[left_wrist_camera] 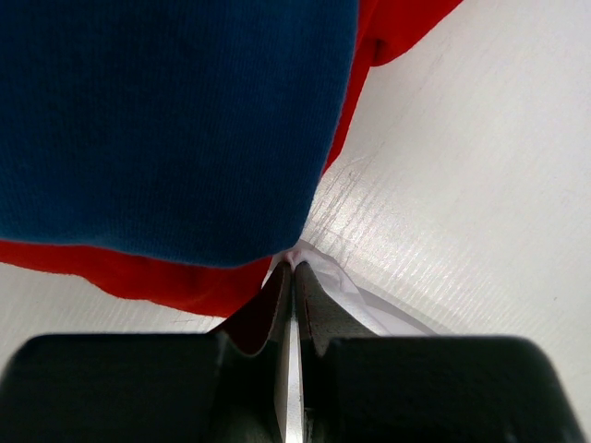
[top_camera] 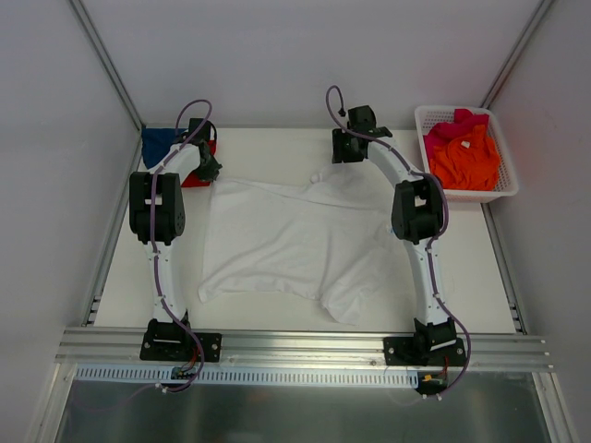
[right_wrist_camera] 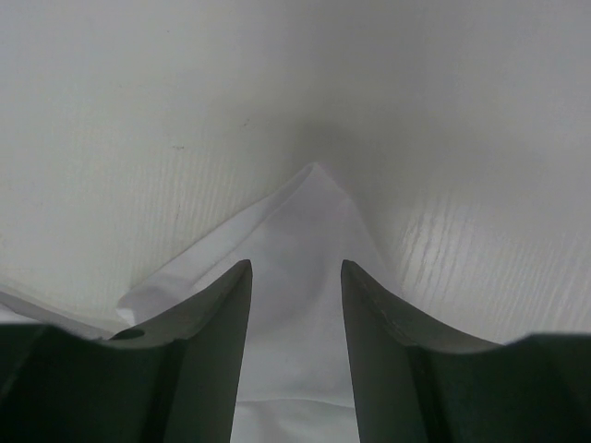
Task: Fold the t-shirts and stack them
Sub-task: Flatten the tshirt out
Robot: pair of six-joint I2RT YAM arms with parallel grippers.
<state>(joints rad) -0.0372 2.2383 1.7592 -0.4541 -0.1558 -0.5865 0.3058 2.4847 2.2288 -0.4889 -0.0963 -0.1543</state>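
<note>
A large white t-shirt (top_camera: 286,245) lies spread across the middle of the table. My left gripper (top_camera: 211,169) sits at its far left corner, and in the left wrist view the left gripper (left_wrist_camera: 294,268) is shut on a pinch of the white t-shirt (left_wrist_camera: 360,297). Just beyond it, a blue t-shirt (left_wrist_camera: 166,120) lies on a red t-shirt (left_wrist_camera: 148,277). My right gripper (top_camera: 344,152) is at the shirt's far right corner. In the right wrist view the right gripper (right_wrist_camera: 295,266) stands open, its fingers either side of a pointed white t-shirt corner (right_wrist_camera: 309,208).
The blue t-shirt (top_camera: 159,140) and red t-shirt (top_camera: 196,177) pile sits at the table's far left corner. A white lattice basket (top_camera: 503,189) at the far right holds a pink t-shirt (top_camera: 452,125) and an orange t-shirt (top_camera: 466,161). Metal frame rails border the table.
</note>
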